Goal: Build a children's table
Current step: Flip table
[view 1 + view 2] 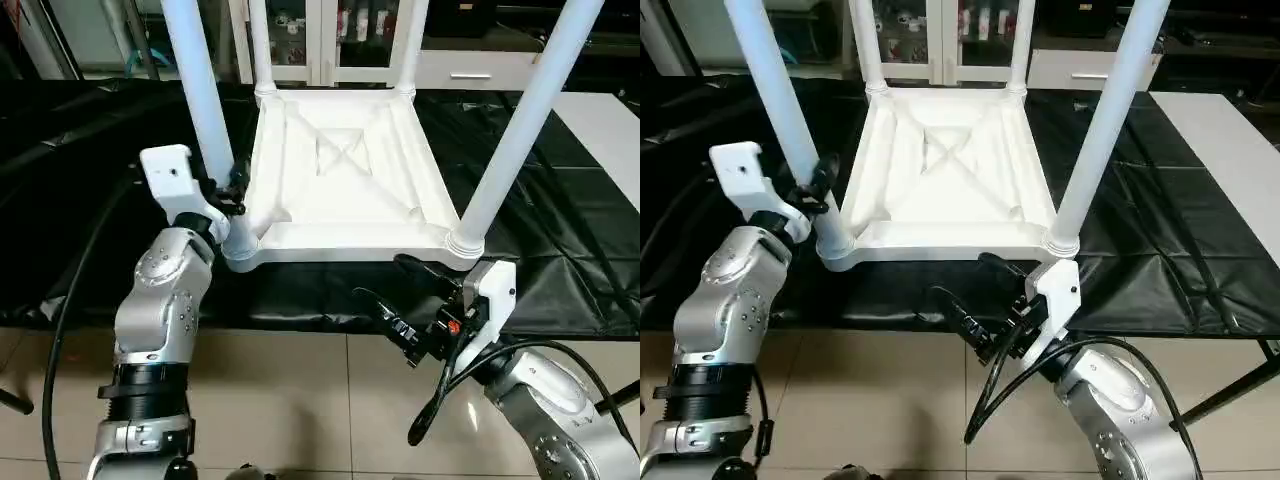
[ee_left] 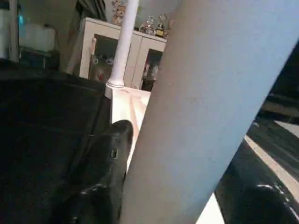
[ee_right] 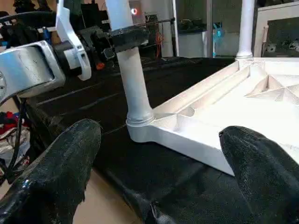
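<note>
Nearest, the right gripper (image 1: 400, 305) hung with fingers wide apart, empty, before the upturned tabletop (image 1: 345, 180). Left gripper (image 1: 232, 190) fingers flanked the near-left leg (image 1: 200, 95); whether they were clamped, I cannot tell. All four legs stood socketed; next likely gripping this one firmly.

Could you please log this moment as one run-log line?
tabletop: upside down, four legs up | left gripper: around near-left leg | right gripper: open, free, below near edge

No readable text, label or number anywhere.
</note>
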Motion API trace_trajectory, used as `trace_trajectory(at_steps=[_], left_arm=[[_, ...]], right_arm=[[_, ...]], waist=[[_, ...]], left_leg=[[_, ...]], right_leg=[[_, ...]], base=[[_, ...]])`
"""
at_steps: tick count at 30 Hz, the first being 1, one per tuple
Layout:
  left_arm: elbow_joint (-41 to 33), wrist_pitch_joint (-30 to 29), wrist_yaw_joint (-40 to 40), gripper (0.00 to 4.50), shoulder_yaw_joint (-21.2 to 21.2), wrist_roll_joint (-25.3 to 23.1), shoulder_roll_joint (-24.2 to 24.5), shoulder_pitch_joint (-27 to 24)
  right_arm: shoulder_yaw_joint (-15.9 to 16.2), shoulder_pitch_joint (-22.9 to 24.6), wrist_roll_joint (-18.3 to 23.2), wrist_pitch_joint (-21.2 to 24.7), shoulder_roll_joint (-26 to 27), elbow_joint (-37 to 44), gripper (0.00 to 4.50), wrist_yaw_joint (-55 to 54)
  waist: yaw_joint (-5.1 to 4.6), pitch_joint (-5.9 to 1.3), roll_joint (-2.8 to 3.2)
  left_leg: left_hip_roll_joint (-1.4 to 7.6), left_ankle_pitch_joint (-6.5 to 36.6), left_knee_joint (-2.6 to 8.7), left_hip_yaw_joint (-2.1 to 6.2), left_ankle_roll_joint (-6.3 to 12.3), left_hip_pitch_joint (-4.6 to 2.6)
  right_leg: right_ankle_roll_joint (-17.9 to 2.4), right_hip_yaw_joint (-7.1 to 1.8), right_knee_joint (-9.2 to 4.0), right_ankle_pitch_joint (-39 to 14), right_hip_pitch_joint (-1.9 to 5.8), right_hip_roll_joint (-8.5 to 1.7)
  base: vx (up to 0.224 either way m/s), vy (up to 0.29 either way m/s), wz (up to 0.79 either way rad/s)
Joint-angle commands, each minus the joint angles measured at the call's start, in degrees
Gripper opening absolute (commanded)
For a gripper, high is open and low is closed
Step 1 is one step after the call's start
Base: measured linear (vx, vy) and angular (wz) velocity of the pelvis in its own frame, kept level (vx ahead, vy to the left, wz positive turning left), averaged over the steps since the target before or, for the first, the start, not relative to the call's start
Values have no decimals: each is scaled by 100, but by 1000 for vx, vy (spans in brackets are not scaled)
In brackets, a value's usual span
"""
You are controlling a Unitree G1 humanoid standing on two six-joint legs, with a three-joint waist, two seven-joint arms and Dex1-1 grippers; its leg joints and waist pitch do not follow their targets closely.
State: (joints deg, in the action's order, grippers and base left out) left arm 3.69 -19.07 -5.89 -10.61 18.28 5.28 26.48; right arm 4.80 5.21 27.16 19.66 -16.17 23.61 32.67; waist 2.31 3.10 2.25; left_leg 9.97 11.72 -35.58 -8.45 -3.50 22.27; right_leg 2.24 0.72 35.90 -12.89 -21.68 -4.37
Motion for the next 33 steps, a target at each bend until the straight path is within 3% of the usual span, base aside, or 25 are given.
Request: trace_trajectory(at_steps=[1,10,16,18,21,22,24,25,26,28,29,31,33], left_arm=[[-159,-135,53,236,-99,223,-74,-14],[-342,-428,150,224,-241,509,-208,-18],[-495,-901,498,224,-837,1468,-746,33],[-584,-1138,631,224,-1015,1930,-1005,-36],[-631,-1252,703,224,-1093,2095,-1176,-108],[-632,-1267,713,224,-1117,2131,-1216,-126],[-631,-1296,713,219,-1140,2144,-1247,-149],[-640,-1373,695,219,-1175,2180,-1280,-180],[-647,-1397,693,214,-1188,2192,-1290,-184],[-673,-1452,710,212,-1193,2211,-1286,-198],[-687,-1484,741,211,-1192,2263,-1274,-207],[-685,-1525,763,211,-1170,2322,-1245,-213],[-667,-1542,776,211,-1170,2370,-1236,-208]], right_arm=[[-27,1,70,77,-25,80,450,-41],[16,-25,37,84,71,31,450,-104],[-223,-198,-241,128,436,-313,450,-899],[-408,-344,-151,313,755,-553,450,-1378],[-643,-534,225,636,969,-762,450,-1619],[-744,-606,371,790,1015,-862,450,-1704],[-873,-708,523,889,1072,-1001,450,-1808],[-1207,-954,1093,1035,1259,-1244,450,-1967],[-1297,-1024,1241,1071,1311,-1305,450,-2011],[-1483,-1228,1388,1096,1398,-1458,450,-2108],[-1642,-1485,1370,1066,1439,-1664,450,-2225],[-1882,-2004,1274,894,1434,-2113,450,-2384],[-2040,-2484,1243,776,1353,-2561,450,-2429]], waist=[[17,-362,-3],[24,-363,-6],[9,-366,-49],[5,-363,-31],[7,-350,-29],[4,-361,-4],[-22,-367,-12],[-21,-378,1],[-29,-381,3],[-14,-384,6],[-17,-397,35],[-39,-403,15],[-26,-403,50]], left_leg=[[202,808,471,54,165,-77],[201,734,466,52,177,-69],[170,559,444,22,223,-47],[159,609,438,11,230,-53],[163,788,449,1,210,-61],[165,693,456,19,203,-52],[161,633,454,22,193,-50],[157,569,440,18,194,-60],[153,528,440,21,211,-51],[157,437,434,14,210,-50],[159,332,425,19,201,-55],[145,331,418,9,148,-65],[145,314,407,-17,90,-85]], right_leg=[[-1383,-132,-388,314,228,-248],[-1382,-130,-381,346,227,-248],[-1451,-133,-381,297,232,-247],[-1494,-133,-392,96,209,-247],[-1433,-140,-438,-310,185,-229],[-1392,-132,-417,-207,196,-221],[-1329,-125,-409,-29,202,-209],[-1300,-129,-403,107,205,-213],[-1291,-125,-397,187,209,-218],[-1260,-122,-397,285,220,-215],[-1266,-114,-369,424,217,-214],[-1295,-104,-362,398,211,-203],[-1283,-105,-377,367,203,-194]], base=[[0,0,0],[0,0,0],[0,0,0],[0,0,0],[0,0,0],[0,0,0],[0,0,0],[0,0,0],[0,0,0],[0,0,0],[0,0,0],[0,0,0],[0,0,0]])
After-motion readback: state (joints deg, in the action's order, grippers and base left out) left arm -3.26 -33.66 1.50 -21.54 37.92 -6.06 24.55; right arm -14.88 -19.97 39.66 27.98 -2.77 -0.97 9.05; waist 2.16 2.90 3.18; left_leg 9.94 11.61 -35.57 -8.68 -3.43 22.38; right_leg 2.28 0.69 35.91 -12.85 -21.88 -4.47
